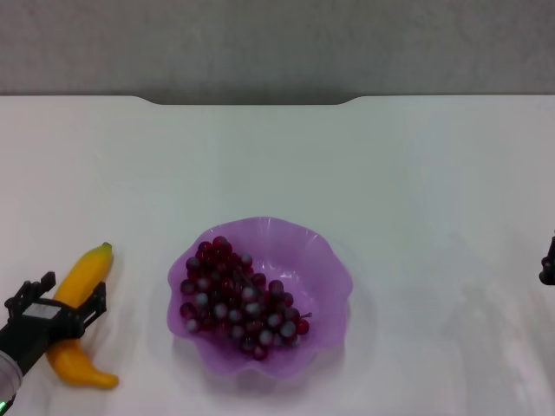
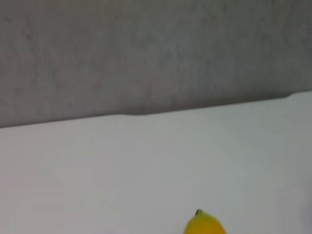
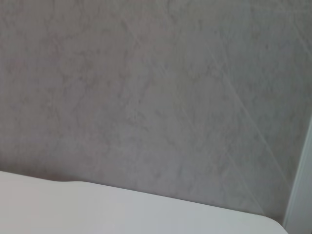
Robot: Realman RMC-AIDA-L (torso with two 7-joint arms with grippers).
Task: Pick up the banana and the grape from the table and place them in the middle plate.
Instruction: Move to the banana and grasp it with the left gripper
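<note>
The yellow banana [image 1: 85,276] lies on the white table [image 1: 416,173] at the front left, its green stem tip pointing away from me. My left gripper [image 1: 64,301] is over the banana's middle, its two black fingers open on either side of it. The banana's tip also shows in the left wrist view [image 2: 204,225]. The bunch of dark red-purple grapes [image 1: 236,299] lies inside the purple scalloped plate [image 1: 299,247] at the front centre. Only a dark bit of my right gripper [image 1: 547,264] shows at the far right edge, away from the plate.
The table's dark notched far edge [image 1: 251,101] runs along a grey wall [image 1: 277,43]. The right wrist view shows only the wall and a strip of the table [image 3: 73,209].
</note>
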